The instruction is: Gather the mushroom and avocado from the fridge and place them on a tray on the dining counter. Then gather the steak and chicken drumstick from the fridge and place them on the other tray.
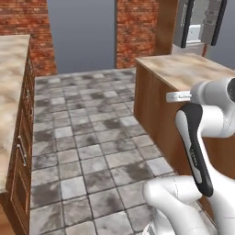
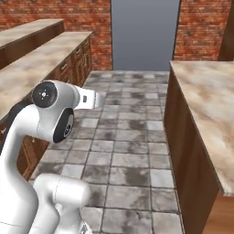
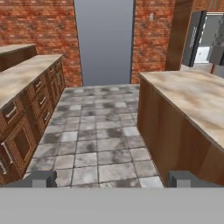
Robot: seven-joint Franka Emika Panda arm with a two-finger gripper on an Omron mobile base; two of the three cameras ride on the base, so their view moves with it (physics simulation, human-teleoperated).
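End effector (image 3: 112, 178): fingers spread wide, nothing between them, pointing down the tiled aisle.
Fridge (image 3: 204, 39): grey, far right, beyond the far end of the right worktop.
Right worktop (image 3: 192, 94): beige marble-look top over plain wooden front, bare.
Left worktop (image 3: 19, 76): drawers below.
Floor (image 3: 96, 131): grey tiles.

The left base view looks forward and down from behind the arm (image 1: 197, 142), along a tiled floor (image 1: 87, 137) toward a brick wall (image 1: 27, 23), with a counter (image 1: 183, 69) on its right and the fridge (image 1: 202, 23) far off. The right base view faces the same aisle from the other side, sharing floor, wall and that counter. The hand view sits lower, looking level down the aisle between both counters.
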